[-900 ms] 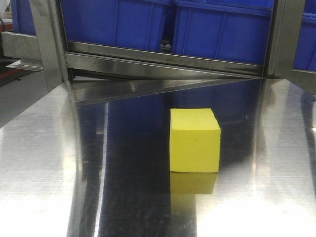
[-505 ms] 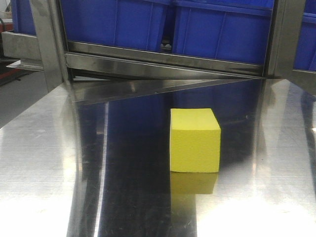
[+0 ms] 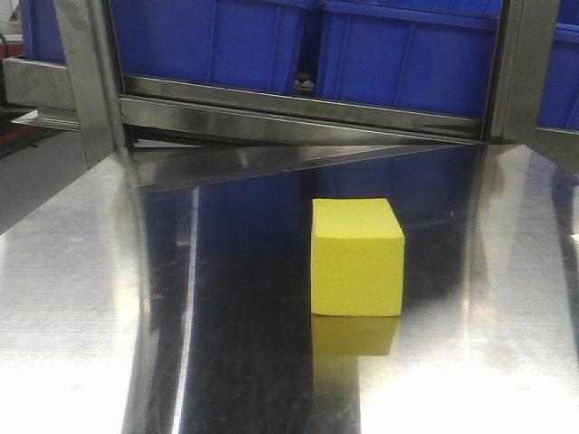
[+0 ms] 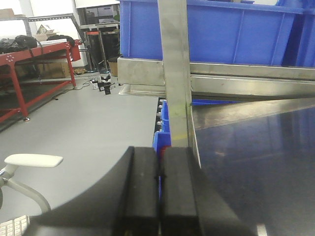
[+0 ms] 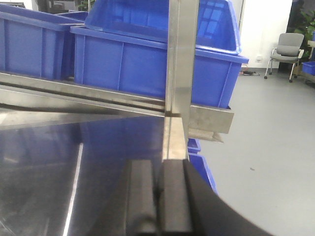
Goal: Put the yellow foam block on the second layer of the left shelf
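Item: yellow foam block (image 3: 356, 258); sits flat on steel tabletop (image 3: 81, 298), right of centre; blue bins (image 3: 398, 54) behind | left gripper (image 4: 159, 162): pads pressed together, holding nothing | right gripper (image 5: 158, 172): pads pressed together, holding nothing; block touches neither

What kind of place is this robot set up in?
Probably a warehouse-style workshop or lab: blue plastic bins sit on stainless steel shelving, a red metal workbench stands on a bare grey floor, and an office chair stands in the background.
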You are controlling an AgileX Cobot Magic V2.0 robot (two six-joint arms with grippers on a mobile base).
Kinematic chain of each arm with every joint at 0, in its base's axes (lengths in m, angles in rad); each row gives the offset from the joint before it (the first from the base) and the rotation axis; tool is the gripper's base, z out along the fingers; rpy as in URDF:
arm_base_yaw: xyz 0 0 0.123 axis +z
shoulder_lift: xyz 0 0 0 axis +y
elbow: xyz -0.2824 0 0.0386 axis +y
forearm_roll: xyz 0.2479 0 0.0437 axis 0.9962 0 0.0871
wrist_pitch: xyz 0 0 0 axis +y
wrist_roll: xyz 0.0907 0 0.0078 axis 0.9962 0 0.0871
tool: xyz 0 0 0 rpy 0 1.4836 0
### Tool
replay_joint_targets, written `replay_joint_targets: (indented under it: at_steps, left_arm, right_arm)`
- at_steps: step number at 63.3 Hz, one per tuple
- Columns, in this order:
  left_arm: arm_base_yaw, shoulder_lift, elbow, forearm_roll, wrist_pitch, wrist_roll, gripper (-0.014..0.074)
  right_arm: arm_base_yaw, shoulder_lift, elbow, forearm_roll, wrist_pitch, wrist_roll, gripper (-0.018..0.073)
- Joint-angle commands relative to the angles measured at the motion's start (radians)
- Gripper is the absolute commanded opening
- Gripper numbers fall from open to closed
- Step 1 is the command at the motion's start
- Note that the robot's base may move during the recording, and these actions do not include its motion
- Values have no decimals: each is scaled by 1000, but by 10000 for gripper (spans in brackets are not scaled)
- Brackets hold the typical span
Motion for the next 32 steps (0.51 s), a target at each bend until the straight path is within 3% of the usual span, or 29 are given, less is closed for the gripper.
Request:
replay_joint_targets:
  at_steps: [1, 15, 32]
  left_arm:
    - [-4, -17, 24, -5, -83, -4, 124]
    - [-4, -17, 24, -5, -83, -4, 124]
    - [-4, -17, 24, -5, -83, -4, 124]
  right_arm:
    - [-5, -18, -52, -7, -51, -4, 58]
    - [13, -18, -159, -7, 61, -4, 58]
    - [153, 67, -219, -10, 114, -4, 58]
